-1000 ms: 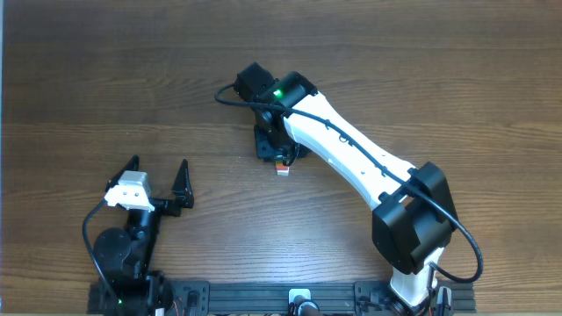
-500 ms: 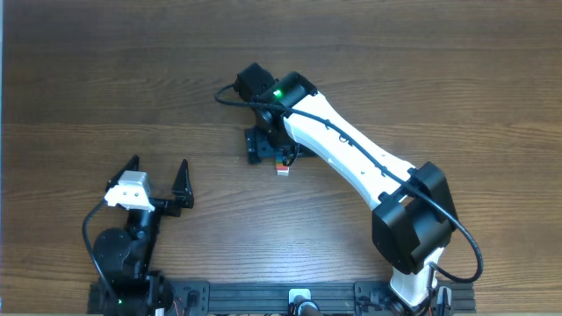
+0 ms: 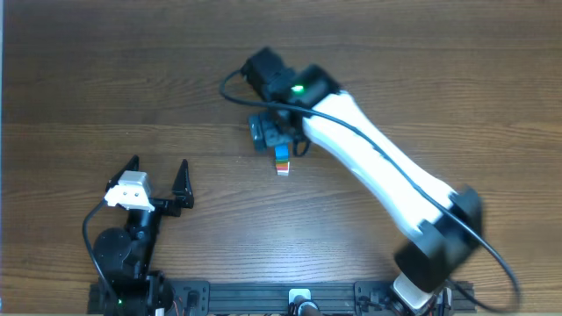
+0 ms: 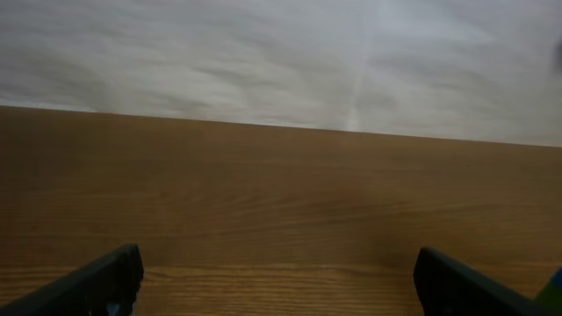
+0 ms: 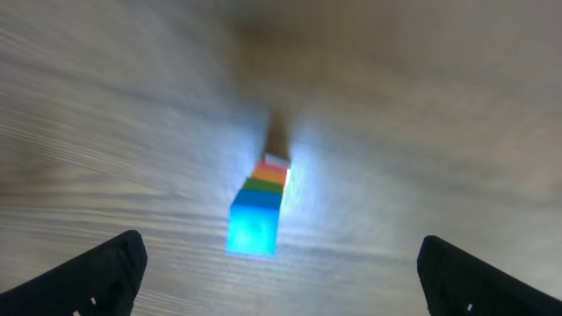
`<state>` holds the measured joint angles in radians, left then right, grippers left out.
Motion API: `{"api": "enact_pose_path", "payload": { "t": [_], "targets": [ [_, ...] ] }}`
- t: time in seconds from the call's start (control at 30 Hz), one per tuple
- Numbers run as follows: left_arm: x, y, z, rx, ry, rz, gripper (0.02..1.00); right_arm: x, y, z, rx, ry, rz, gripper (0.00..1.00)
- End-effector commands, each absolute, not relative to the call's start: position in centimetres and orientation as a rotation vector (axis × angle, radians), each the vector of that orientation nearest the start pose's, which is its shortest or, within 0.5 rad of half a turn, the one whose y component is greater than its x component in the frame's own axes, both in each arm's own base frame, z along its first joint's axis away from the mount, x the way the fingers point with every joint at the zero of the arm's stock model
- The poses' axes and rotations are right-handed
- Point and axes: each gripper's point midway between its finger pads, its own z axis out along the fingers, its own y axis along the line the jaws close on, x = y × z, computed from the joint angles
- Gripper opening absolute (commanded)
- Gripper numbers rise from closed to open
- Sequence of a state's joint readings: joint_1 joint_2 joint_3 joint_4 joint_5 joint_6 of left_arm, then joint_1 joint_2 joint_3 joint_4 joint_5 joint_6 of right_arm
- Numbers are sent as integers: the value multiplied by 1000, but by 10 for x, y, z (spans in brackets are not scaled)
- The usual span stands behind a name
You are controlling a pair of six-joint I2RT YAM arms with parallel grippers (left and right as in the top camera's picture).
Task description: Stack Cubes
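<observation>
Cube stack (image 3: 282, 161): upright on table (image 3: 88, 79), blue on top; lower cubes hard to count.
Right gripper (image 3: 270, 133): hangs over the stack, fingers wide apart, blurred.
Left gripper (image 3: 159, 163): stack's 8 o'clock, fingers apart.

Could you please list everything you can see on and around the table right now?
table: one, brown wood, under everything.
stack of cubes: one, blue on top, then green, orange and a pale cube lowest, standing near the table's middle.
wall: one, pale grey, beyond the table's far edge.
left arm: one, black, folded at the near left.
right arm: one, white and black, stretched from the near right to the middle.
left tool: one, black with a white part, open, at the near left.
right tool: one, black, open, above the stack.
</observation>
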<state>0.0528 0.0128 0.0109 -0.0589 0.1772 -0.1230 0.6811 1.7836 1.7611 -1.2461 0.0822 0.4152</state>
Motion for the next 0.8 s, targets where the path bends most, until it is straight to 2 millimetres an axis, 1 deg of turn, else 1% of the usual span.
{"api": "enact_pose_path", "payload": {
  "t": [0.03, 0.07, 0.1, 0.13, 0.17, 0.23, 0.27, 0.33, 0.4, 0.47, 0.57, 0.6, 0.63, 0.73, 0.8],
  "targets": [
    [245, -18, 161, 11, 1633, -194, 1000, 298, 199, 337, -380, 2392, 166, 989],
    [245, -18, 161, 11, 1633, -194, 998, 290, 187, 352, -361, 2348, 145, 991],
    [245, -18, 160, 10, 1633, -194, 1000, 279, 171, 367, -333, 2299, 99, 993],
    [245, -18, 161, 11, 1633, -194, 1000, 269, 156, 377, -292, 2262, 48, 991],
    [245, -18, 161, 11, 1633, -194, 1000, 257, 137, 386, -242, 2225, -15, 993],
    [245, -18, 160, 10, 1633, -194, 1000, 233, 103, 395, -161, 2176, -124, 993],
    [245, -18, 160, 10, 1633, -194, 1000, 223, 91, 395, -138, 2166, -159, 993],
    [245, -18, 160, 10, 1633, -194, 1000, 206, 69, 387, -100, 2166, -224, 991],
    [245, -18, 161, 11, 1633, -194, 1000, 193, 55, 372, -90, 2190, -276, 993],
    [245, -18, 161, 11, 1633, -194, 1000, 186, 44, 352, -101, 2205, -317, 993],
    [245, -18, 161, 11, 1633, -194, 1000, 185, 37, 336, -95, 2179, -329, 991],
    [245, -18, 160, 10, 1633, -194, 1000, 186, 39, 332, -122, 2175, -316, 991],
    [245, -18, 161, 11, 1633, -194, 998, 187, 46, 327, -184, 2174, -284, 991],
    [245, -18, 160, 10, 1633, -194, 1000, 184, 76, 315, -372, 2156, -110, 993],
    [245, -18, 161, 11, 1633, -194, 1000, 181, 87, 311, -405, 2141, -16, 993]
  ]
}}
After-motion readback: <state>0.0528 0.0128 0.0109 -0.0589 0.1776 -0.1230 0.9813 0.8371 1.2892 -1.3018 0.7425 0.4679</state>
